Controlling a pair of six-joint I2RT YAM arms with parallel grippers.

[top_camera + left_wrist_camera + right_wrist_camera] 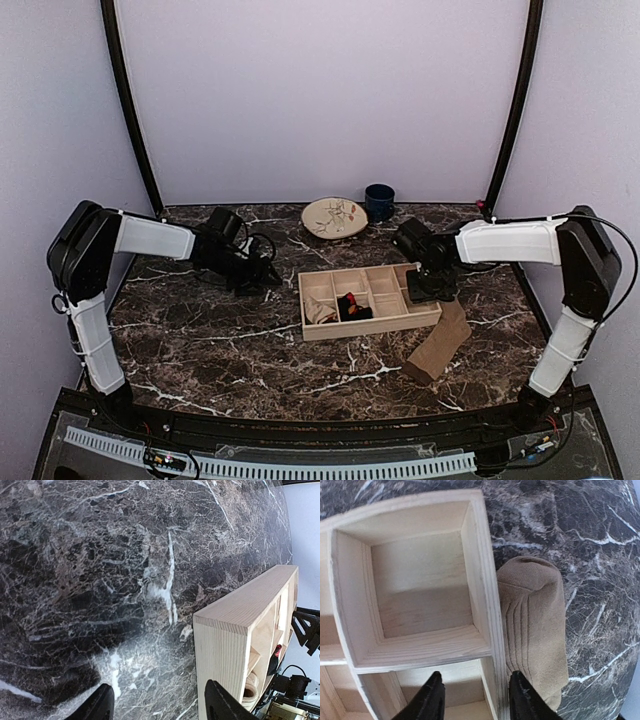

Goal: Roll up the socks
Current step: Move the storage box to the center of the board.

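Left jaws stood wide over bare counter (220, 340), black fingers (100, 705) low with nothing between them, just beside the left end wall of the wooden tray (370, 325). Right jaws part-way apart, gripping nothing I could see. They straddled the tray's right-hand wall, one finger over a compartment and the other over the tan sock (532, 625).

The tan sock lay flat on the counter, outside the tray. One rounded end butted against the right wall and the rest ran diagonally toward the counter's near edge. Fabric ribbed and soft.

The striped sock (320, 312) was bunched in the tray's front-left compartment, the black argyle sock (352, 306) in the one next to it.

Tray was pale raw wood with square edges and thin dividers. Counter was dark marble with white veins, glossy. Open marble ran in front of the tray to the near edge and off to the left. A patterned plate (335, 217) and a blue mug (379, 201) sat at the back edge, well apart from the tray.
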